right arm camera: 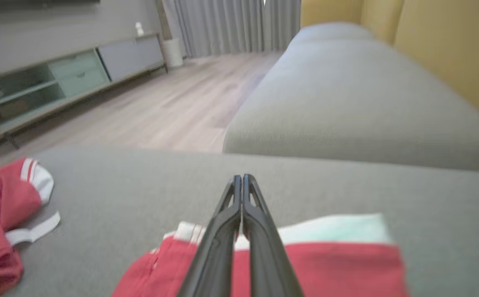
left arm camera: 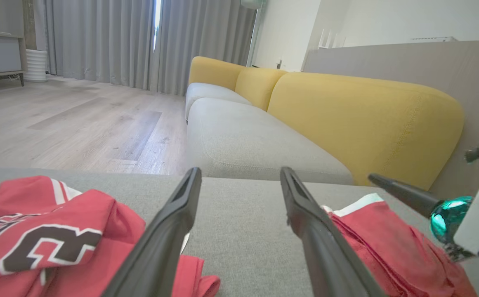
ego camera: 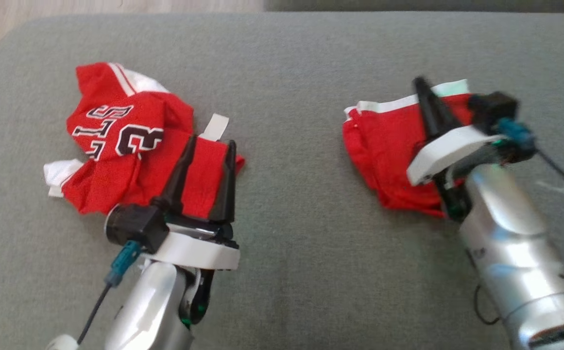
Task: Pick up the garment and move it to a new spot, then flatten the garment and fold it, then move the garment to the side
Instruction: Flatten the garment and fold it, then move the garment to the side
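Two red garments lie apart on the grey cushion (ego camera: pixel 291 218): crumpled jersey (ego camera: pixel 131 146) left, folded piece (ego camera: pixel 388 146) right. Our left tool (ego camera: pixel 212 141) stands wide over the jersey's near edge, our right tool (ego camera: pixel 420 85) closed and empty. We judge the cloth light and limp; pinch a raised fold.

The right pincer (ego camera: pixel 421 87) (blurred) hides part of the red garment (ego camera: pixel 388 155) beneath it.
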You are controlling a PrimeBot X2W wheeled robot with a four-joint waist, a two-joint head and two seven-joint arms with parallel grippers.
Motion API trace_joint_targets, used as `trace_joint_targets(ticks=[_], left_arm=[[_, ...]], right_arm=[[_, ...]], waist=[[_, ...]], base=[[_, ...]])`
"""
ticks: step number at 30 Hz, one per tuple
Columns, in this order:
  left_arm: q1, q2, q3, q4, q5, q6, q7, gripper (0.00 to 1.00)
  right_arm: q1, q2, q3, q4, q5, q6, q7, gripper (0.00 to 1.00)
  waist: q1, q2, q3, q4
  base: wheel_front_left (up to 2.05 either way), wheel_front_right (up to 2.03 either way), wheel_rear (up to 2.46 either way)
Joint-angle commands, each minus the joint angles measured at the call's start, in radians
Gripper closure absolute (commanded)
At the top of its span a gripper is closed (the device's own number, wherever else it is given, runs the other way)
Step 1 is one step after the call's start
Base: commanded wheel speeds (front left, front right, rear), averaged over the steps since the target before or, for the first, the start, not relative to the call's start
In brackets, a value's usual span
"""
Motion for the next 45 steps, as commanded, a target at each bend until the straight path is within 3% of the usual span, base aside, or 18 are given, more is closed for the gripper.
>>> trace_joint_targets(ticks=[1,9,10,11,12,19,25,45], left_arm=[[-0.007,0.006,0.045,-0.037,0.007,0.002,-0.010,0.00],[0.040,0.006,0.106,-0.046,0.029,-0.001,-0.010,0.00],[0.045,0.006,0.113,-0.048,0.032,-0.002,-0.010,0.00],[0.051,0.006,0.119,-0.049,0.037,-0.003,-0.010,0.00],[0.056,0.006,0.124,-0.050,0.040,-0.004,-0.010,0.00],[0.107,0.006,0.151,-0.045,0.060,-0.012,-0.010,0.00],[0.143,0.006,0.159,-0.043,0.070,-0.011,-0.010,0.00],[0.117,0.006,0.134,-0.057,0.061,-0.006,-0.010,0.00]], right_arm=[[0.024,-0.015,-0.018,-0.076,-0.009,-0.001,-0.013,1.00],[0.212,-0.034,-0.239,-0.343,-0.127,-0.001,-0.014,1.00],[0.238,-0.027,-0.258,-0.371,-0.143,-0.001,-0.014,0.93],[0.264,-0.020,-0.277,-0.400,-0.158,-0.001,-0.014,0.30],[0.290,-0.010,-0.295,-0.427,-0.167,-0.001,-0.014,0.00],[0.464,0.030,-0.341,-0.572,-0.200,-0.001,-0.014,0.00],[0.546,0.033,-0.315,-0.629,-0.155,-0.001,-0.014,0.00],[0.457,0.033,-0.344,-0.584,-0.207,-0.001,-0.001,0.00]], waist=[[0.0000,0.0000,-0.028,-0.028],[0.0000,0.0000,-0.102,-0.096],[0.0000,0.0000,-0.108,-0.103],[0.0000,0.0000,-0.114,-0.108],[0.0000,0.0000,-0.119,-0.113],[0.0000,0.0000,-0.156,-0.135],[0.0000,0.0000,-0.170,-0.141],[0.0000,0.0000,-0.112,-0.090]], base=[[0.00,0.00,0.00],[0.00,0.00,0.00],[0.00,0.00,0.00],[0.00,0.00,0.00],[0.00,0.00,0.00],[0.00,0.00,0.00],[0.00,0.00,0.00],[0.00,0.00,0.00]])
